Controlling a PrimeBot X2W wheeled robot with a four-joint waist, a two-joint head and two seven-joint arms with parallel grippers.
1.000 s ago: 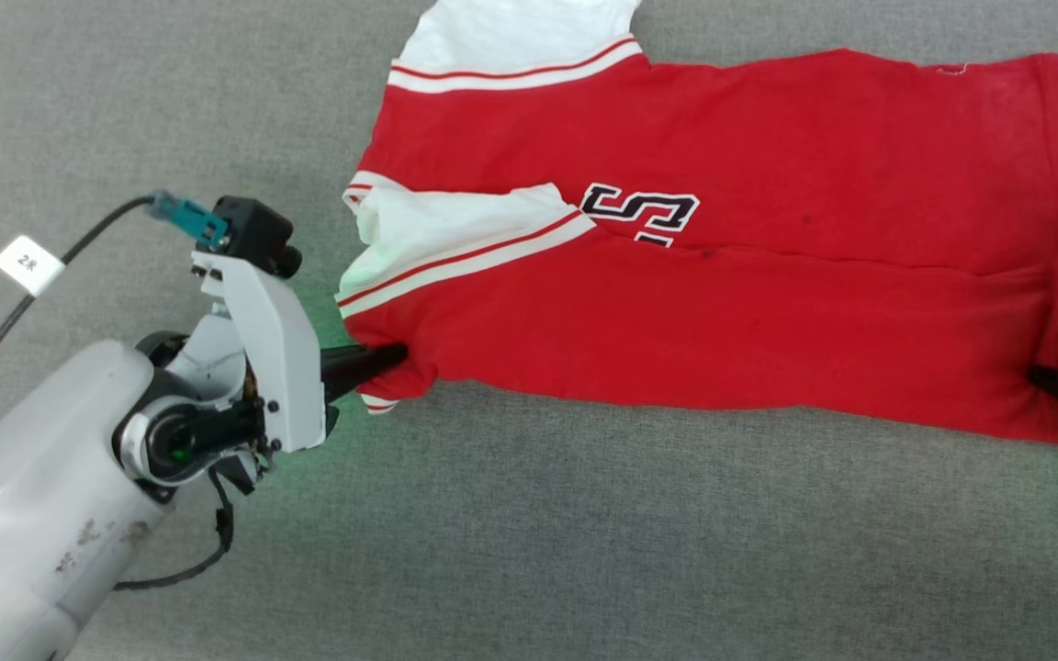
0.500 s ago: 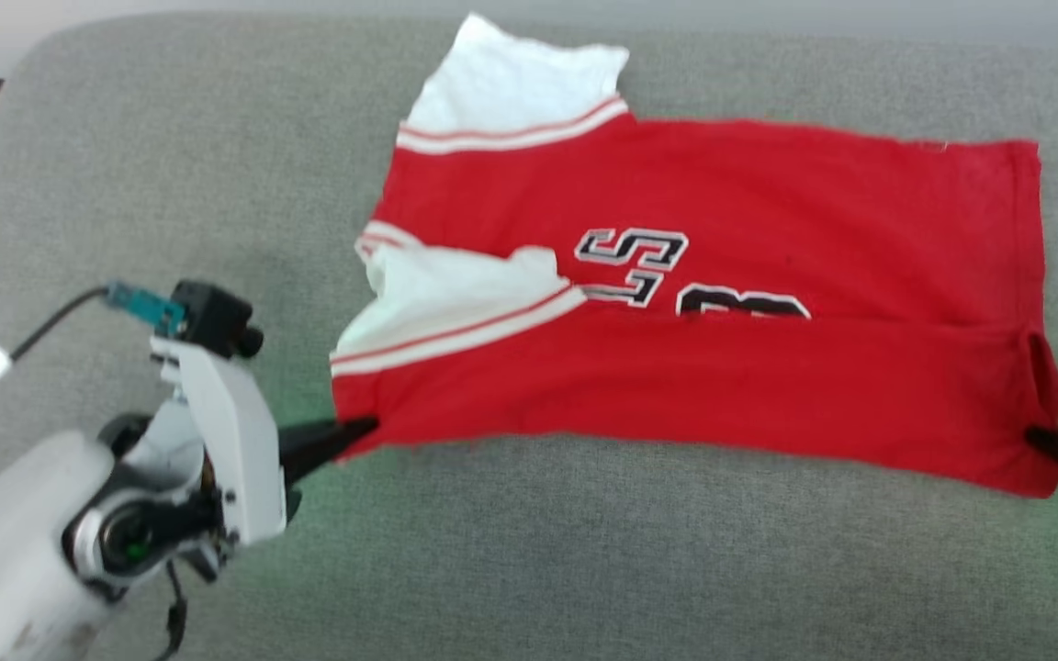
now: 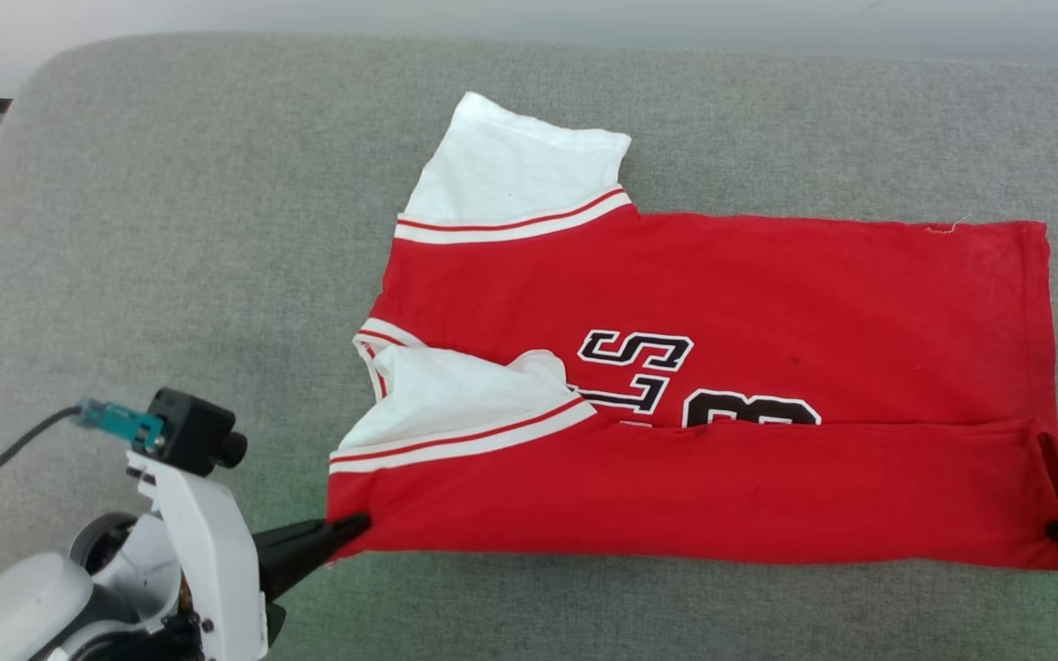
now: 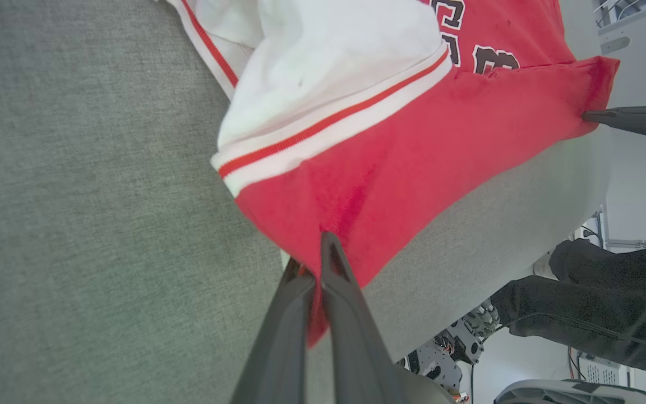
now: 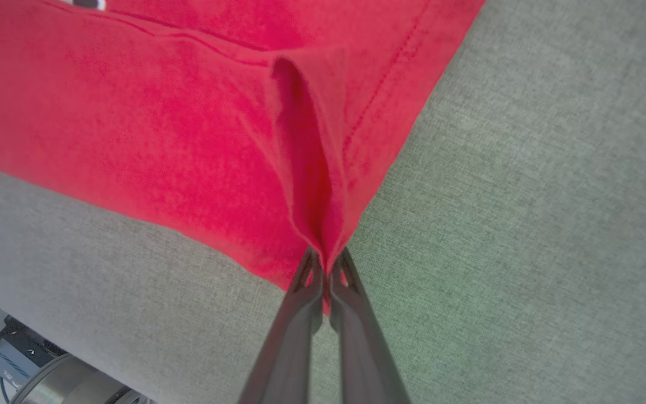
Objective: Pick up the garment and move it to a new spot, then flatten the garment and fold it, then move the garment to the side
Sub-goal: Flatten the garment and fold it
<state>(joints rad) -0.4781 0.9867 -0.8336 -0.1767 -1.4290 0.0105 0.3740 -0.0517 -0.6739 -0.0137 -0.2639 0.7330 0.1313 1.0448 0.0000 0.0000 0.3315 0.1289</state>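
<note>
Bright light is spreading evenly, casting faint shadows. A green glow is tinting the grey surface beside the left pincer and right pincer. Wrist-view edges are stretching.

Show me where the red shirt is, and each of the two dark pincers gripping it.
garment (image 3: 768,303): head view, red body cloth above the lettering.
left gripper (image 3: 354,526): head view, fingertips pinching the near left corner.
right gripper (image 5: 327,256): right wrist view, fingertips pinching the hem corner.
</note>
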